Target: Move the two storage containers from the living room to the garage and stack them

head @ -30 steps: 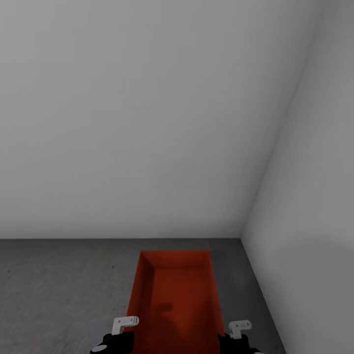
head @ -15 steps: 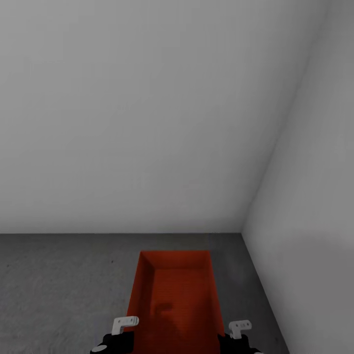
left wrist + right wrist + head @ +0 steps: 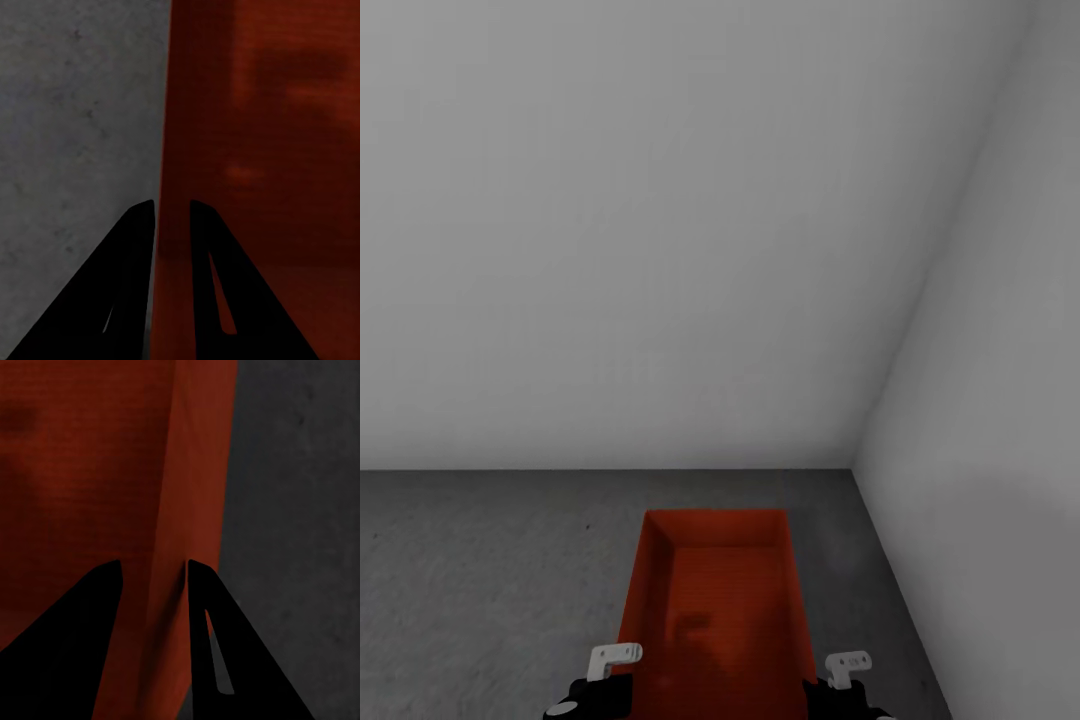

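At the near edge of the head view, the left gripper (image 3: 603, 690) and the right gripper (image 3: 838, 690) sat at the two long sides of an orange-red storage container (image 3: 712, 610), one on each side. In the left wrist view the left gripper (image 3: 172, 214) had its two dark fingers (image 3: 135, 255) drawn narrow, one on the outside and one on the inside of the container's left wall (image 3: 169, 112), which ran up between them; the jaws gripped that wall. In the right wrist view the right gripper (image 3: 154, 574) stood likewise, its fingers (image 3: 202, 615) straddling the container's right wall (image 3: 199, 457), one tip inside the bin and one outside, closed on the wall with the thin plastic between them.

The container (image 3: 285, 150) was lidless and nothing lay inside it; its ribbed bottom showed faint darker blotches. It stretched away from the robot, its far short wall squarely facing the far wall of the room. Whether it rested on the floor or was held just above it could not be told.

Around it lay the dark grey, speckled floor (image 3: 480, 580), seen close beside the left wall in the left wrist view (image 3: 75, 135) and beside the right wall in the right wrist view (image 3: 300, 510).

Farther off, the floor met a plain white far wall (image 3: 640, 250), and on the right a second white side wall (image 3: 1000, 420) joined it in a corner, not far beyond the container's far right end.
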Robot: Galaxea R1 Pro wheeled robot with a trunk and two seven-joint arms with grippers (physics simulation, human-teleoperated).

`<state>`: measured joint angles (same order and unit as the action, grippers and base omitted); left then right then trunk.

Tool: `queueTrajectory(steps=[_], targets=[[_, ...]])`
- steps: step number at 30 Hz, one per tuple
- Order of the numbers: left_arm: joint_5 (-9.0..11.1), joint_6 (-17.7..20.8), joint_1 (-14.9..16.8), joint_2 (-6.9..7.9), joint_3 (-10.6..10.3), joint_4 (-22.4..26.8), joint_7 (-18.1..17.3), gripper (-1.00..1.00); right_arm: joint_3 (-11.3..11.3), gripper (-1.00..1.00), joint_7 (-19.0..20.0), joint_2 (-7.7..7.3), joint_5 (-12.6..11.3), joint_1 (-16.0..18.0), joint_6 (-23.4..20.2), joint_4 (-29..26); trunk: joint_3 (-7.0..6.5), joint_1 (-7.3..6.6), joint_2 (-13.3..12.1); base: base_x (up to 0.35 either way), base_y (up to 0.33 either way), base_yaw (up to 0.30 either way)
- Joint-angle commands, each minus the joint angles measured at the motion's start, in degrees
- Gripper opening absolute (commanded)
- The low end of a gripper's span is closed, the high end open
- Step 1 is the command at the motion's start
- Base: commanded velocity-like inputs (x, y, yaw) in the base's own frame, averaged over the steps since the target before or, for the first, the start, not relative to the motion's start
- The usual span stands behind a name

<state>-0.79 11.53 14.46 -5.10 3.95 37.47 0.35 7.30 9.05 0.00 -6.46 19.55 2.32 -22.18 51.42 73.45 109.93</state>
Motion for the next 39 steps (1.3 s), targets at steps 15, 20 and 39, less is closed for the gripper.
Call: queueTrajectory(steps=[15,20,39], targets=[[-1.23,-3.00,0.04,-0.17,0.89,4.27,0.44,-1.00,0.87,-1.00,1.15,0.00,-0.65,-0.03,0.24,0.20,1.67,1.97,3.63,0.000,0.000,0.000],[-1.23,-3.00,0.04,-0.18,0.89,4.27,0.44,-1.00,0.87,-1.00,1.15,0.00,-0.65,-0.03,0.23,0.19,2.57,3.07,5.64,0.000,0.000,0.000],[-1.23,-3.00,0.04,-0.17,0.89,4.27,0.44,-1.00,0.94,-1.00,1.15,0.00,-0.65,-0.03,0.23,0.20,5.98,7.24,13.26,0.000,0.000,0.000]])
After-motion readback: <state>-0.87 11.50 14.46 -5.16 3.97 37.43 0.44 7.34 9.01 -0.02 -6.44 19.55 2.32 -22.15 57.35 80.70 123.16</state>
